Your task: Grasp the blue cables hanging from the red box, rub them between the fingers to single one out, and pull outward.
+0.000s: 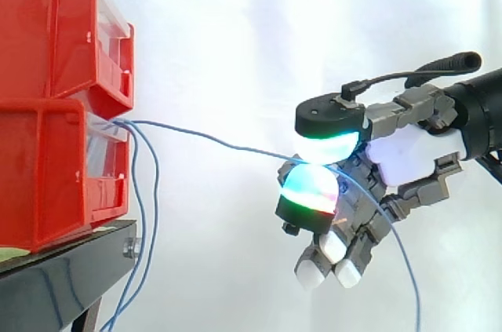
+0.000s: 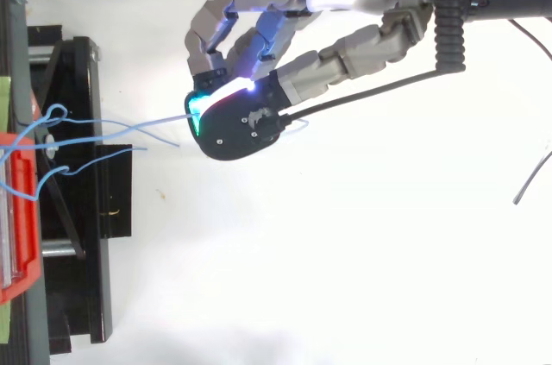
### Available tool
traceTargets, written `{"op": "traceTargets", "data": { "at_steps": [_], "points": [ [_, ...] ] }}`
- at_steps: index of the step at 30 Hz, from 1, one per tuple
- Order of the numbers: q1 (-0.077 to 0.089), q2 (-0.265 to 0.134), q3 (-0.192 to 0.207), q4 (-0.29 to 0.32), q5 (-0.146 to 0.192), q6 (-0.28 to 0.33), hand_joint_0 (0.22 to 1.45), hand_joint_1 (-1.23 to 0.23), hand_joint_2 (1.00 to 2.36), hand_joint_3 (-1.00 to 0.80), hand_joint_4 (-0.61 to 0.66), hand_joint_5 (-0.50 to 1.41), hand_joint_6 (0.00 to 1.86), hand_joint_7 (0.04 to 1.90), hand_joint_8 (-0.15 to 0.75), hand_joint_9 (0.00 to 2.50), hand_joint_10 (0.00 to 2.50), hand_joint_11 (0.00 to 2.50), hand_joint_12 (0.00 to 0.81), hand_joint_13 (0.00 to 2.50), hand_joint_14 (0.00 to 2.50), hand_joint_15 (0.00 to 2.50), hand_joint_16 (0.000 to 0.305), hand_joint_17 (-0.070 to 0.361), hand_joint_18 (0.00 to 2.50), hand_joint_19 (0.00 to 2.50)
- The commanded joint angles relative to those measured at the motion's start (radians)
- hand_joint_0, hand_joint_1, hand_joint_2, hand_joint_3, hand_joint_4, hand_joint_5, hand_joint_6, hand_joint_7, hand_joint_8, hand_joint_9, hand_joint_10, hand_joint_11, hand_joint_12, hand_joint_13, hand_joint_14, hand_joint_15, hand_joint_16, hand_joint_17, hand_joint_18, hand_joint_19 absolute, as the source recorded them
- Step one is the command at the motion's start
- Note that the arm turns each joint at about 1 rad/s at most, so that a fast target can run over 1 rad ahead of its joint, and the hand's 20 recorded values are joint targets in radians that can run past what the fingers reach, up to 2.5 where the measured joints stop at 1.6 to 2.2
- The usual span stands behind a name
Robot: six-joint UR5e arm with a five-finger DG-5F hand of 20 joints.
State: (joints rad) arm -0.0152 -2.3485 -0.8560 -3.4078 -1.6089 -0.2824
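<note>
Blue and drawn out in a long shallow line, one cable (image 1: 220, 142) runs from the front of the lower red bin (image 1: 47, 175) out to the hand (image 1: 400, 151). I see the hand pinching it between two glowing pads (image 1: 310, 189), with the other fingers curled underneath. Beyond the pinch, farther from the bin, the cable's free end droops downward. The other blue cables (image 1: 154, 183) hang loose just in front of the bin, down past the black stand (image 1: 63, 281) under it.
</note>
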Motion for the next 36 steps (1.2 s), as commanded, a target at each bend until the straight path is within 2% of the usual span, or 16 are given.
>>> {"op": "traceTargets", "data": {
  "at_steps": [1,4,8,11,21,28,36],
  "points": [
    [0.0,0.0,0.0,0.002,0.0,0.0,0.57,-0.72,1.01,-0.05,0.12,-0.13,0.91,1.0,0.346,0.88,0.01,0.44,0.413,0.57,0.01,0.23,0.058,0.13,0.62,0.33],
    [0.0,0.0,0.0,0.004,0.0,0.0,0.58,-0.75,1.01,-0.04,0.12,-0.13,0.92,0.98,0.343,0.88,0.02,0.43,0.414,0.57,0.01,0.22,0.058,0.13,0.62,0.33],
    [0.0,0.0,0.0,0.002,0.001,0.0,0.57,-0.76,1.01,-0.19,0.13,-0.14,0.91,0.96,0.321,0.85,0.01,0.44,0.389,0.54,0.01,0.22,0.053,0.119,0.57,0.35],
    [0.0,0.0,0.0,0.002,0.001,0.0,0.56,-0.75,1.02,-0.2,0.13,-0.14,0.9,0.99,0.313,0.85,0.01,0.44,0.379,0.54,0.01,0.23,0.051,0.114,0.56,0.36],
    [0.0,0.0,0.0,0.002,0.0,0.0,0.57,-0.75,1.02,-0.06,0.11,-0.12,0.91,1.04,0.33,0.88,0.02,0.42,0.401,0.57,0.01,0.22,0.055,0.124,0.61,0.33],
    [-0.003,0.0,0.0,-0.001,0.001,0.003,0.56,-0.74,1.01,-0.15,0.13,-0.13,0.91,1.01,0.329,0.87,0.01,0.42,0.399,0.56,0.01,0.22,0.055,0.123,0.59,0.34],
    [-0.005,0.0,-0.002,-0.001,0.003,0.003,0.58,-0.75,1.01,-0.03,0.1,-0.11,0.92,1.06,0.344,0.89,0.02,0.42,0.414,0.59,0.01,0.23,0.057,0.129,0.63,0.33]
  ]
}}
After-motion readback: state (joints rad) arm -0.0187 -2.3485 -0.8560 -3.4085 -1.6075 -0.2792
